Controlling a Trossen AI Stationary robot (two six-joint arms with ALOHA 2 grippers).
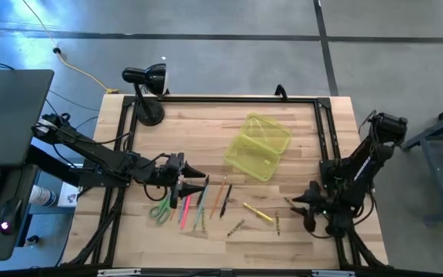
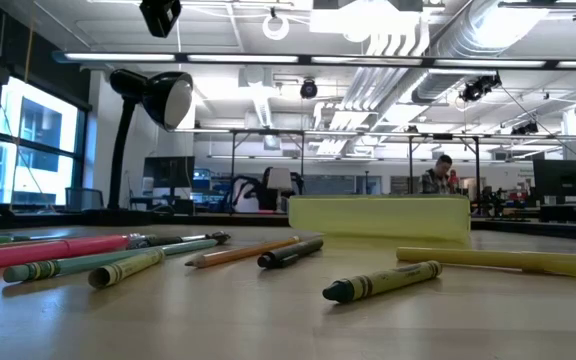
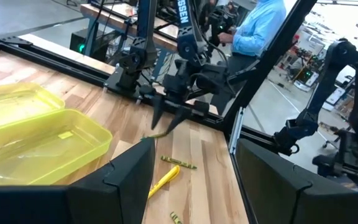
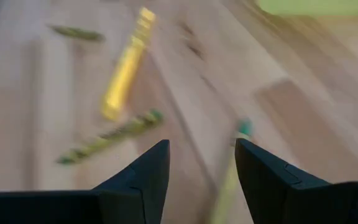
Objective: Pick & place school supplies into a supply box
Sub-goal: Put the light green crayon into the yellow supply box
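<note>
While the supply box (image 1: 258, 145) is being left open at mid-table, the school supplies (image 1: 198, 201) are being kept scattered just in front of it. Nothing is being held by the left gripper (image 1: 198, 183), jaws parted over them, or by the right gripper (image 1: 298, 201), jaws apart near the yellow marker (image 4: 127, 63).

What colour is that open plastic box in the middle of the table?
The box is see-through yellow-green, with its lid folded open. The high view shows it best.
</note>
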